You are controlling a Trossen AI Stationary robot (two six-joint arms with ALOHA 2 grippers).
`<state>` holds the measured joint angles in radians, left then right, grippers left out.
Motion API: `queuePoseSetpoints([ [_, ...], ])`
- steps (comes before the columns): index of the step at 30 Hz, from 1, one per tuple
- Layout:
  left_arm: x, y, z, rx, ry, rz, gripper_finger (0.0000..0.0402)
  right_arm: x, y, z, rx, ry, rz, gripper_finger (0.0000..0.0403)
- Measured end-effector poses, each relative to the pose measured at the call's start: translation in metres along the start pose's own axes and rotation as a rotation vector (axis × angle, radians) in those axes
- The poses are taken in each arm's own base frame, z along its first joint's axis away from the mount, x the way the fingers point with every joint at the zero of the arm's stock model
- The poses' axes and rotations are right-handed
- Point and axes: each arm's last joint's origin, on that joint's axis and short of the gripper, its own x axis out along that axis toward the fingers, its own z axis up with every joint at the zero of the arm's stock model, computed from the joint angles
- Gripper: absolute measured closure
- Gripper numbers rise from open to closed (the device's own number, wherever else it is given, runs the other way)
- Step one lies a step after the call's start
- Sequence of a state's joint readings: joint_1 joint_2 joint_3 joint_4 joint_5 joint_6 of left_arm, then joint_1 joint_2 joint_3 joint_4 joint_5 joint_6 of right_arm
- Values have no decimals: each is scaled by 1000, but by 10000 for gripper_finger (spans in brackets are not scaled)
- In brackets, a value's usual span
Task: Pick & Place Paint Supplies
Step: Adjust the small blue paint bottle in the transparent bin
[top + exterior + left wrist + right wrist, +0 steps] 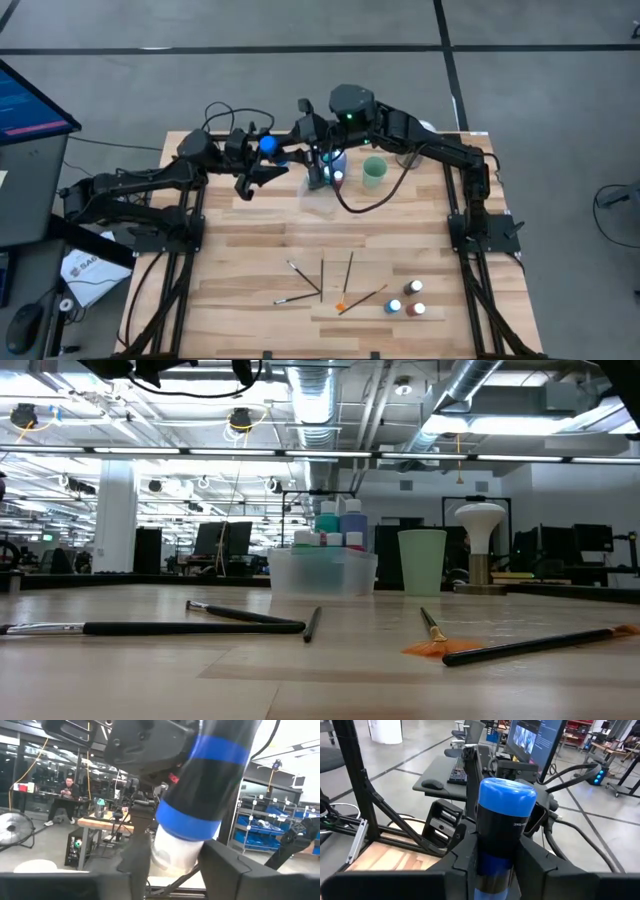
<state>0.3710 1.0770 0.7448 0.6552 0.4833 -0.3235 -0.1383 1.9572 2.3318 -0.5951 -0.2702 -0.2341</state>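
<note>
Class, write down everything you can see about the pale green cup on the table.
The pale green cup is a plain, slightly tapered tumbler, wider at its open mouth, probably plastic. It stands upright on the wooden table at its far side, just beside the clear plastic tray of paint bottles but apart from it. From above it looks empty. A dark cable curves close by; neither end effector touches the cup.

No legible text, small white print on the held bottle unreadable
</note>
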Motion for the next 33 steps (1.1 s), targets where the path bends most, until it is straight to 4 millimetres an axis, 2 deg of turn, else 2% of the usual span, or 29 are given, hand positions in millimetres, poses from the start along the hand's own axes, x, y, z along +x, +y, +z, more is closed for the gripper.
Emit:
queuePoseSetpoints([
  [3, 0, 0, 0, 1, 1, -4, 284, 0, 0, 0, 21, -1, 2, 302],
  [10, 0, 0, 0, -19, 1, -4, 284, 0, 0, -1, 32, 4, 5, 292],
  [17, -1, -1, 1, -82, 4, -3, 281, -1, -2, -2, 31, 20, 5, 232],
  [24, -2, -2, 4, -163, -10, 2, 275, -21, -8, 4, 10, 24, -7, 156],
  [30, -3, -2, 4, -299, 3, -14, 280, -43, -12, 8, -44, 78, -44, 148],
  [33, -3, -2, 1, -440, 42, -39, 276, -66, -11, 8, -148, 185, -132, 148],
])
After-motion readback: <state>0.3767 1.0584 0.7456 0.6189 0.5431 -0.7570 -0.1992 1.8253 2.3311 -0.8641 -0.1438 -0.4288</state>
